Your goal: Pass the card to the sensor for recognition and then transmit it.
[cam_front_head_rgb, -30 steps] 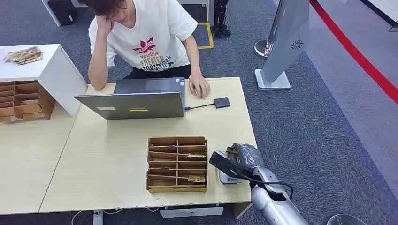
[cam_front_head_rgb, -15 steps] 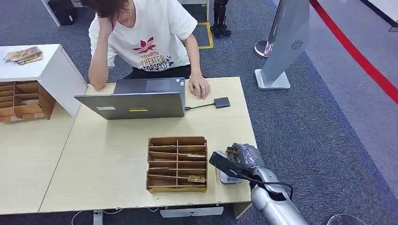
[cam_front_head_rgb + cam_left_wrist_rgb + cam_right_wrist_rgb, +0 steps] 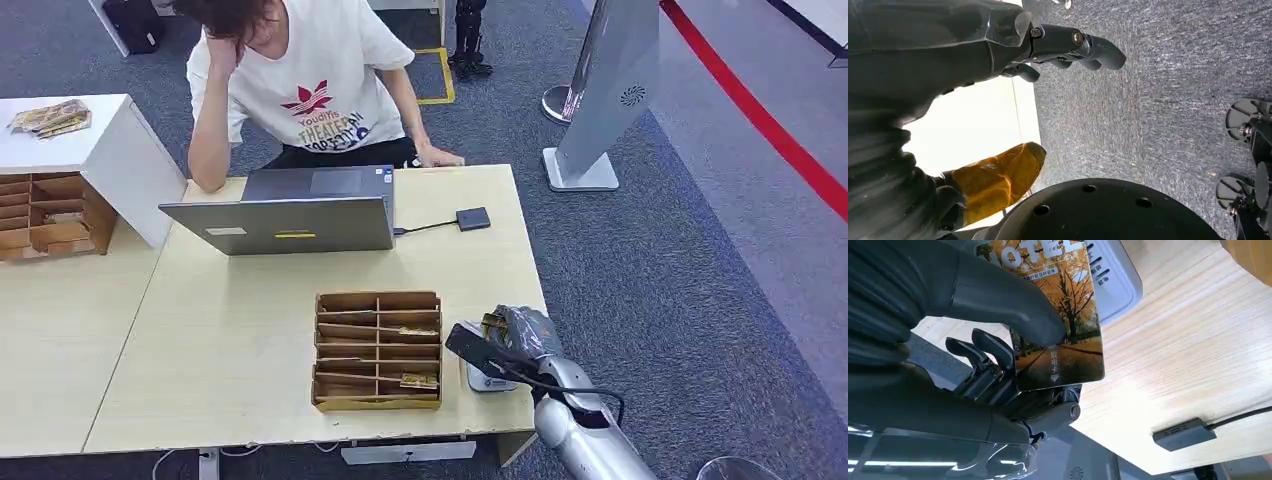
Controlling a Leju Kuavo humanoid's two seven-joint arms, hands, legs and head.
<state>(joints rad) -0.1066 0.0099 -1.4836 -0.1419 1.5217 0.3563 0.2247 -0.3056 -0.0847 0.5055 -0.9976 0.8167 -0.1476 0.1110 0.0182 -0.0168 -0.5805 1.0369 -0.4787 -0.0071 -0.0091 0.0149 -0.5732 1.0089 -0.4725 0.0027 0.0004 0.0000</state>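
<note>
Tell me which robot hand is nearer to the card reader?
Right. The right hand holds the card just over the card reader; the left hand hangs over the carpet.

One laptop [image 3: 290, 210], several cards [image 3: 1060, 315], one white sensor [image 3: 1113, 280] and two wooden divided trays [image 3: 378, 350] [image 3: 50, 215] are sitting in view; one person [image 3: 310, 80] is sitting behind.

The card [image 3: 1060, 315], printed with autumn trees, is pinched in the right hand [image 3: 998, 315] over the white sensor [image 3: 1115, 280].

Glossy printed card [image 3: 1060, 315], pale matt wood-grain table [image 3: 250, 330], smooth white plastic sensor [image 3: 1113, 280]
</note>
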